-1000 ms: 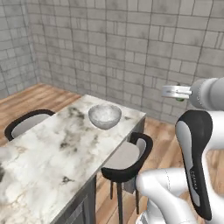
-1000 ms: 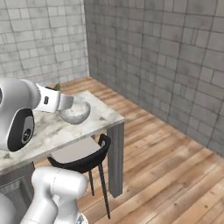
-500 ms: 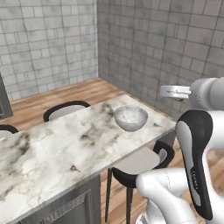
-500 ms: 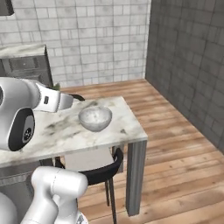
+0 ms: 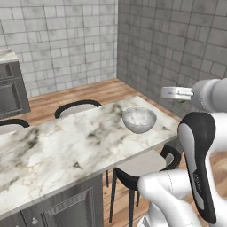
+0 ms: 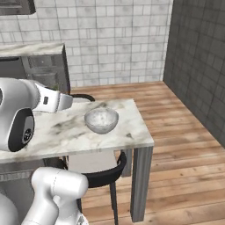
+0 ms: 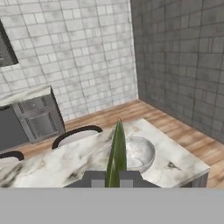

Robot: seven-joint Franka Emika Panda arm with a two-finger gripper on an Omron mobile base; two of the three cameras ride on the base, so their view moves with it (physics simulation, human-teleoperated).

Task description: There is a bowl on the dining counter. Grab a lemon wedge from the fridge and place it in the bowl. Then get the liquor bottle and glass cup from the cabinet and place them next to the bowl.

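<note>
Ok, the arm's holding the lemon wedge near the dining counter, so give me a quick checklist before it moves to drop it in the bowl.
1. Gripper shut on the lemon wedge: ok, the green sliver stands between the fingertips.
2. Bowl upright on the dining counter: ok.
3. Bowl free to receive the wedge: ok, nothing lies inside.
4. Gripper above the bowl: not ok, it is short of it, off the counter's edge.
5. Path over the counter free: ok, bare marble around the bowl.
6. Stools out of the arm's way: ok, they stand well below the gripper.

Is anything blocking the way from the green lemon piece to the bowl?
No. The hand pinches the lemon wedge, and past it the bowl sits open on the dining counter with nothing visible between them.
</note>
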